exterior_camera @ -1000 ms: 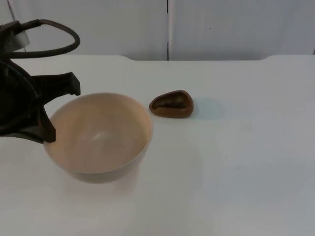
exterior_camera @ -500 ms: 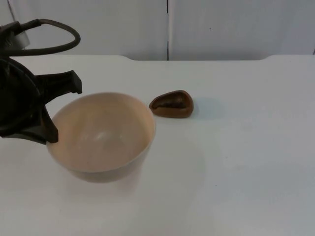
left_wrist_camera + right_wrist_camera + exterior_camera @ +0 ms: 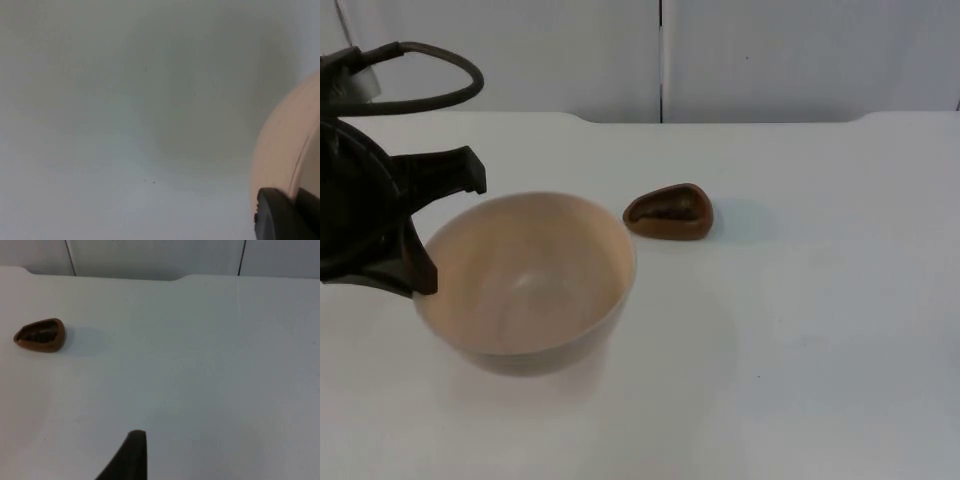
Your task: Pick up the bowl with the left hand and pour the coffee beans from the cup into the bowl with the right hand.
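Left hand (image 3: pixel 432 232) grips the bowl (image 3: pixel 525 280) (cup (image 3: pixel 669 211) beside).

No text, label, brand, number or sign can be read on anything in these views.

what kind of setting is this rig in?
Likely a lab test bench: bare white table, grey partition wall, and staged props, a bowl at the left gripper and a brown cup.
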